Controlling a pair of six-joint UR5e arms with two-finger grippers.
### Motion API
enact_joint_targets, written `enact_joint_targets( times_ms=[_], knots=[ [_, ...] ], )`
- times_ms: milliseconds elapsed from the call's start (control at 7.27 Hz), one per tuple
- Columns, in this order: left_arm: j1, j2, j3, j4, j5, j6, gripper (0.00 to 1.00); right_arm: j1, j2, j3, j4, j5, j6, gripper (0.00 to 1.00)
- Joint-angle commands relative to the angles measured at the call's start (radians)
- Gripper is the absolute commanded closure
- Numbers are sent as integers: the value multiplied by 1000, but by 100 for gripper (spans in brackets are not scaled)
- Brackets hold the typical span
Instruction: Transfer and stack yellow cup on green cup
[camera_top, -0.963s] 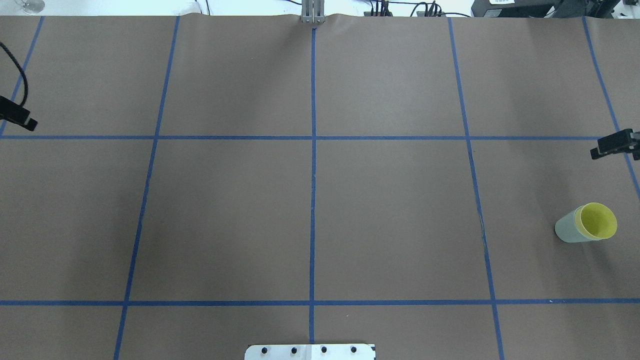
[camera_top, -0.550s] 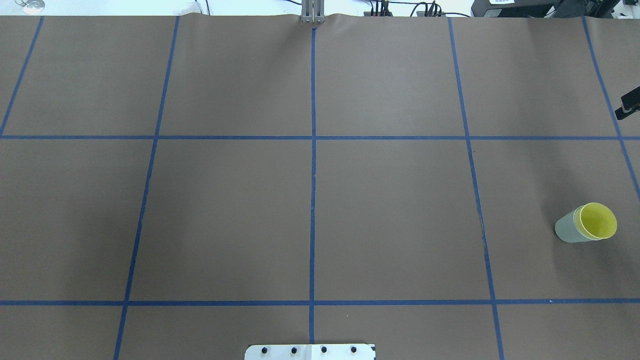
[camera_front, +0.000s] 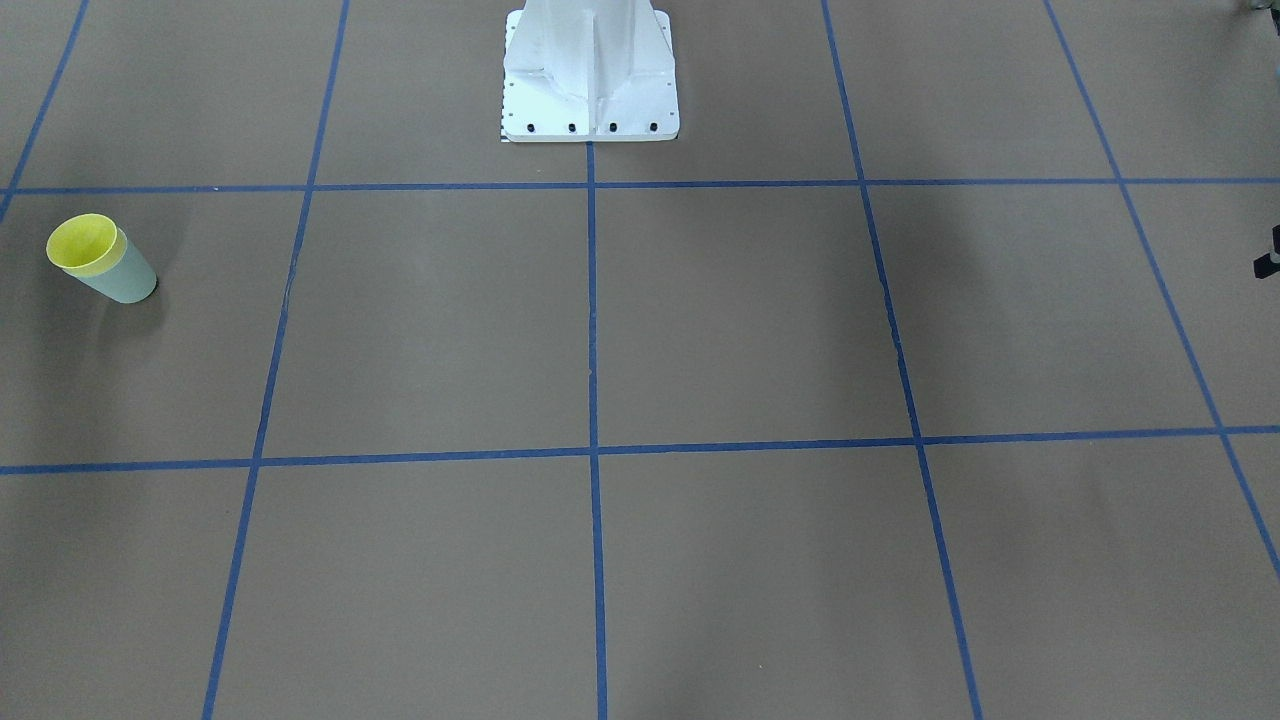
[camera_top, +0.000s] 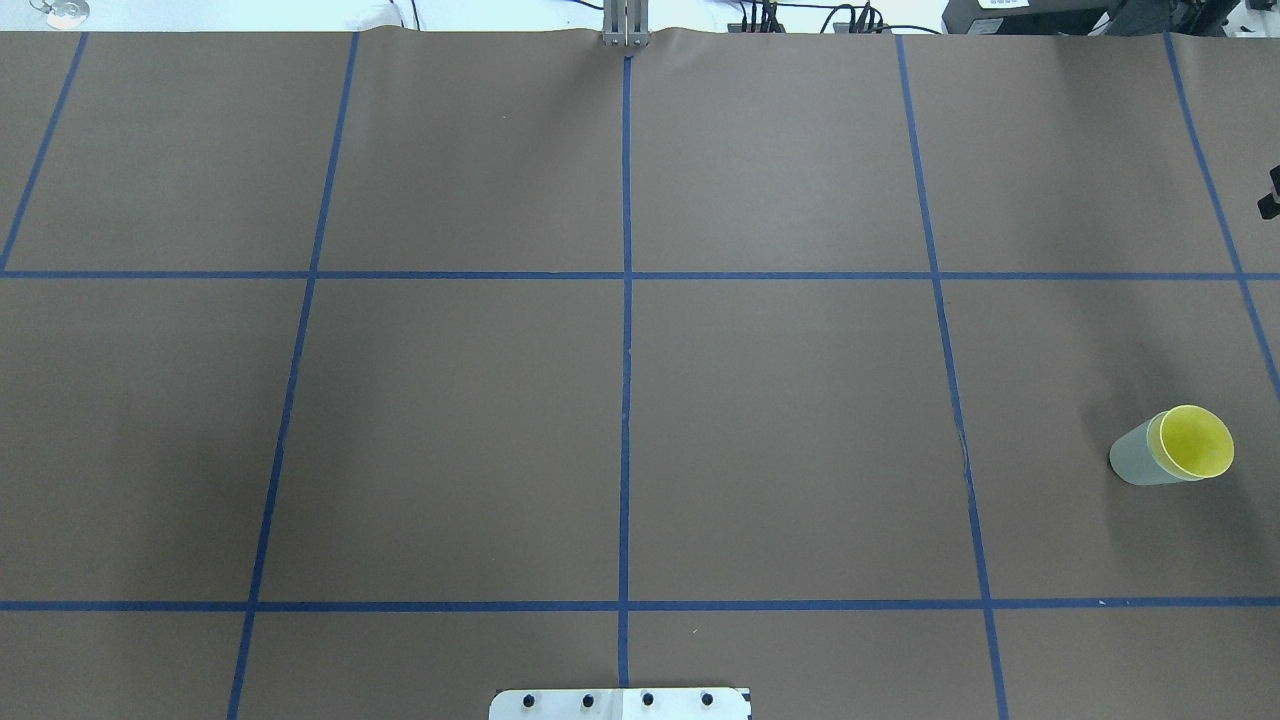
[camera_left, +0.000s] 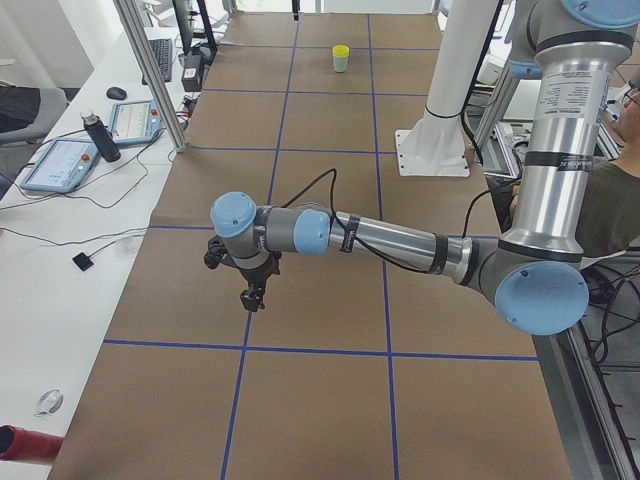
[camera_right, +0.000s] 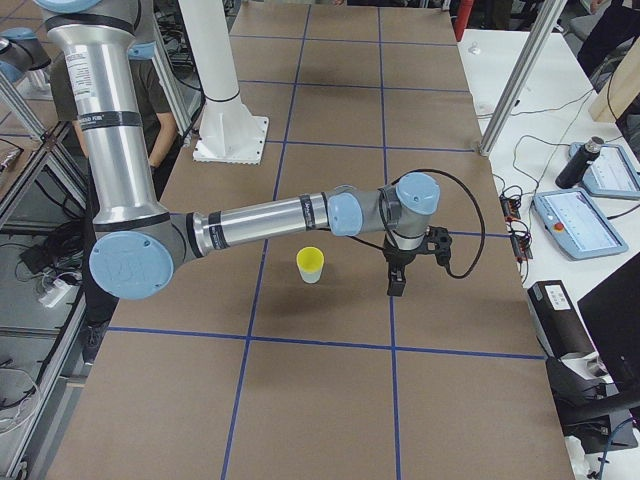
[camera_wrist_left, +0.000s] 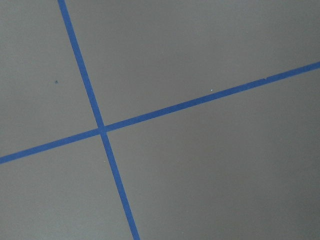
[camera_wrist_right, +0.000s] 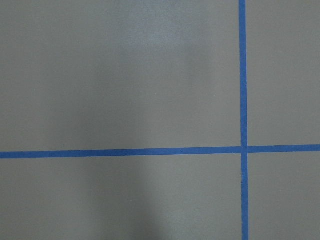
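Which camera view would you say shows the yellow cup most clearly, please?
Overhead exterior: the yellow cup is large there, its mouth open, nested in the green cup. Front-facing shows much the same; exterior right shows it side-on; exterior left shows it tiny; neither wrist view shows it.

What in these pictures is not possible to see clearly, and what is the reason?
- Left claw: open or shut is unclear in the front-facing view. The right edge cuts it off, but the exterior left view shows it open.
- Right claw: also unclear in the overhead view. The right edge cuts it off.
- Yellow cup: the green cup around it hides its lower wall and base in every view.
- Wrist views: neither cup is in frame.
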Motion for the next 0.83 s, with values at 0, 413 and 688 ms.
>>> enact_joint_targets(
  times_ms=[0,413,688],
  knots=[
    [3,-4,-8,-28,-2,-89,0,20,-25,13,-42,-1,-79,0],
    [3,-11,-19,-32,4,-147,0,20,-51,47,-39,-1,-84,0],
    [4,-11,-16,-34,3,-154,0,20,-51,47,-36,2,-88,0]
  ],
)
